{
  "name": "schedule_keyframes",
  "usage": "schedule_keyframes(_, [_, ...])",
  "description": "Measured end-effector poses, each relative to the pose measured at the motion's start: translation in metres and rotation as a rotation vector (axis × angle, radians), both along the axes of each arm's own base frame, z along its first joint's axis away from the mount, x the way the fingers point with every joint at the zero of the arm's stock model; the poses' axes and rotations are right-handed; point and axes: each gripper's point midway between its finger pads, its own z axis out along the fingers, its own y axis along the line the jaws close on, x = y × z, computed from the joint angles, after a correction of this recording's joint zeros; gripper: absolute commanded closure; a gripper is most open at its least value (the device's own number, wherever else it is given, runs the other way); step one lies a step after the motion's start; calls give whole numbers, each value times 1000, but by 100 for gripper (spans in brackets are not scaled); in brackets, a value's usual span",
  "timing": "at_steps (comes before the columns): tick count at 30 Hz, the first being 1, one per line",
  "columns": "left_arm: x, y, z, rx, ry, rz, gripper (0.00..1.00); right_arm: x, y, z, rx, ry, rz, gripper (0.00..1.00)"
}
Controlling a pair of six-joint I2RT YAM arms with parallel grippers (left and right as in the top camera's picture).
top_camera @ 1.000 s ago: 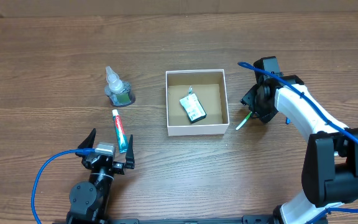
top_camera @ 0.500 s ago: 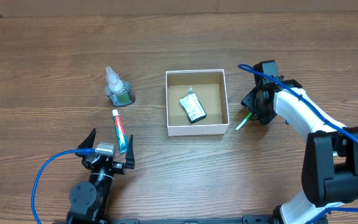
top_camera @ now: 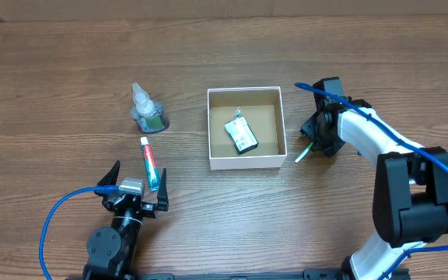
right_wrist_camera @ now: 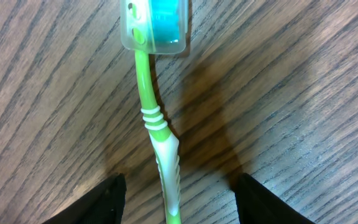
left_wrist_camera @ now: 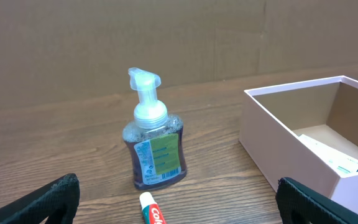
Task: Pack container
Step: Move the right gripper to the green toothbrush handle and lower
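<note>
The container (top_camera: 216,160), a white square box with a brown inside, stands mid-table with a small green-and-white packet (top_camera: 242,135) lying in it; its wall also shows in the left wrist view (left_wrist_camera: 291,149). A green toothbrush (top_camera: 303,151) with a clear head cap lies on the table just right of the box. My right gripper (top_camera: 315,138) is open directly over it, one finger each side of the handle (right_wrist_camera: 166,155), not touching. My left gripper (top_camera: 136,190) is open and empty at the front left, with a toothpaste tube (top_camera: 150,163) lying between its fingers' line and a soap pump bottle (top_camera: 148,113).
The soap bottle (left_wrist_camera: 154,146) stands upright left of the box, the toothpaste cap (left_wrist_camera: 149,205) just in front of it. A cardboard wall runs along the table's far edge.
The right arm has shifted slightly left toward the toothbrush. The left arm and all objects have stayed still.
</note>
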Motion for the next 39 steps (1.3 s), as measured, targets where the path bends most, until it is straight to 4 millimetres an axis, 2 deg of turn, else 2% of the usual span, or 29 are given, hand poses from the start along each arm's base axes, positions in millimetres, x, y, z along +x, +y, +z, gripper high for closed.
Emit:
schedule_keyframes(2, [0,0,0,0,0,0,0,0,-1,0,-8,1,-4,59])
schedule_keyframes(5, [0,0,0,0,0,0,0,0,-3,-1,-15,7,-2,64])
schedule_keyframes(14, [0,0,0,0,0,0,0,-12,-6,-1,-42,109,33,73])
schedule_keyframes(17, [0,0,0,0,0,0,0,-13,-7,2,-48,127,48,74])
schedule_keyframes(22, [0,0,0,0,0,0,0,-9,-9,10,-66,126,63,81])
schedule_keyframes(25, [0,0,0,0,0,0,0,-6,-10,13,-74,124,74,80])
schedule_keyframes(27, [0,0,0,0,0,0,0,-7,-10,14,-76,127,79,76])
schedule_keyframes(29, [0,0,0,0,0,0,0,-8,-11,14,-82,133,83,71])
schedule_keyframes(30, [0,0,0,0,0,0,0,-8,-11,14,-84,134,83,63])
schedule_keyframes(33, [0,0,0,0,0,0,0,-8,-12,14,-89,134,85,53])
schedule_keyframes(39, [0,0,0,0,0,0,0,0,-11,15,-86,97,74,53])
